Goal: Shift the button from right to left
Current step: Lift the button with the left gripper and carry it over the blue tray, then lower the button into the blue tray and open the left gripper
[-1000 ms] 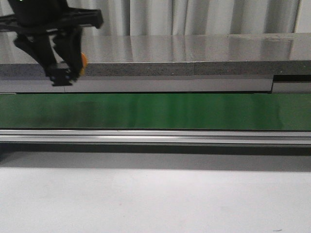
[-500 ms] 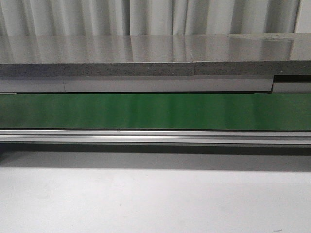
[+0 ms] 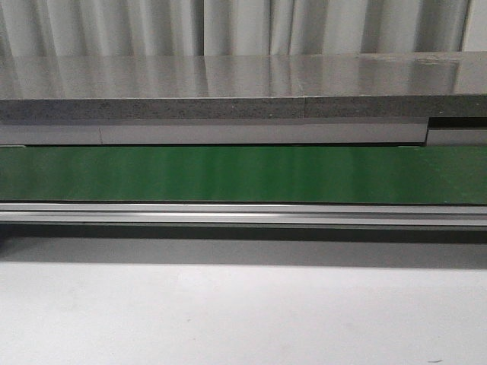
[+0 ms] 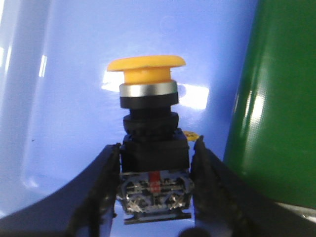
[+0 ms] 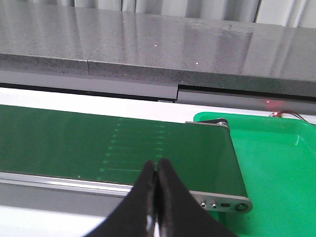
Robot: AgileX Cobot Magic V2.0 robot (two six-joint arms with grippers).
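Your left gripper (image 4: 155, 163) was clamped on the button (image 4: 151, 143) when the frame was taken, its two black, ribbed fingers (image 4: 101, 187) pressed against either side of the blocky black body. The button stood upright between them: a smooth, mushroom-shaped yellow-orange cap on top, a bright metal ring under it, then a threaded black collar and the square housing, with a small red mark and clear terminal parts at its base. Behind it lay the glossy blue plastic of a bin (image 4: 64, 98), its wall curving up at one side and throwing white glare; you could not tell from this view whether the button touched the bin's floor or hung above it. A shiny green belt (image 4: 276, 108) ran along the bin's edge.

Your right gripper (image 5: 157, 197) hung with its dark, tapered fingers pressed together and nothing between them, over the near edge of the green conveyor (image 5: 98, 143). The belt's matte surface ended at a grey metal roller housing (image 5: 222, 203) near its right end, and just past it sat a bright green plastic tray (image 5: 276, 163), smooth-walled, with nothing visible inside the part shown.

From the front, you saw only the green belt (image 3: 243, 173), its brushed aluminium rail (image 3: 243, 215), a speckled grey stone-like counter (image 3: 228, 84) behind it, the pale table (image 3: 243, 312) in front, and pleated curtains (image 3: 228, 26) at the back edge.
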